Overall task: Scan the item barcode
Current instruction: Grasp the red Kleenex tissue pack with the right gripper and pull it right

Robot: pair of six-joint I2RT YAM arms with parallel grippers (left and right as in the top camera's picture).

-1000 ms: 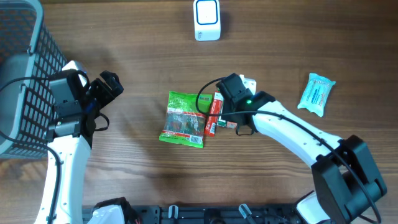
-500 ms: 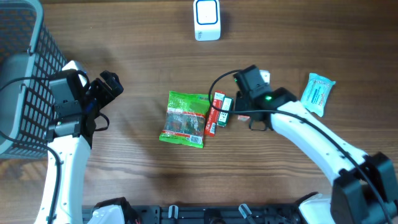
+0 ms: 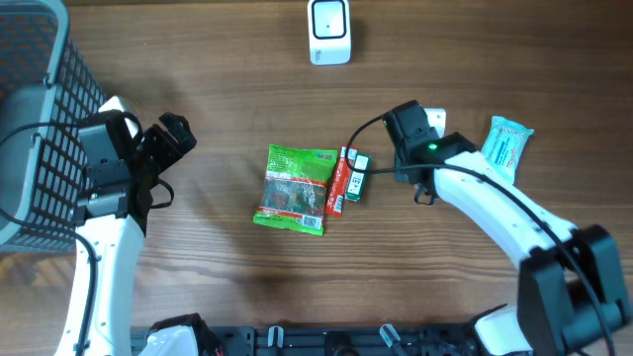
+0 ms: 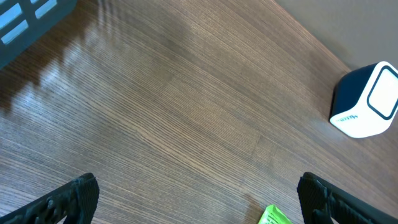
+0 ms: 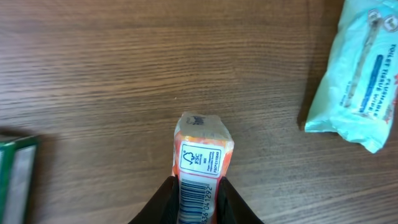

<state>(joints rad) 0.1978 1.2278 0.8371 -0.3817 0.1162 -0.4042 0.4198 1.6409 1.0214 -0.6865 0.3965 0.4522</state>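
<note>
My right gripper (image 5: 198, 202) is shut on a small orange-and-white carton (image 5: 200, 140), held above the wood with its barcode face up between the jaws. In the overhead view the carton is hidden by the right gripper (image 3: 423, 125), at centre right. The white scanner (image 3: 328, 32) stands at the far edge of the table; the left wrist view has the scanner (image 4: 367, 102) at its right. My left gripper (image 3: 176, 133) hangs open over bare wood at the left, and nothing lies between its fingers (image 4: 68, 199).
A green pouch (image 3: 295, 188), a red box (image 3: 339, 181) and a small green box (image 3: 358, 176) lie together mid-table. A pale blue tissue pack (image 3: 502, 148) lies right of the right gripper. A grey mesh basket (image 3: 35, 109) fills the left edge.
The right arm has pulled away to the right from the pile, carrying the carton with it, and its jaws have tightened. The left arm has not moved.
</note>
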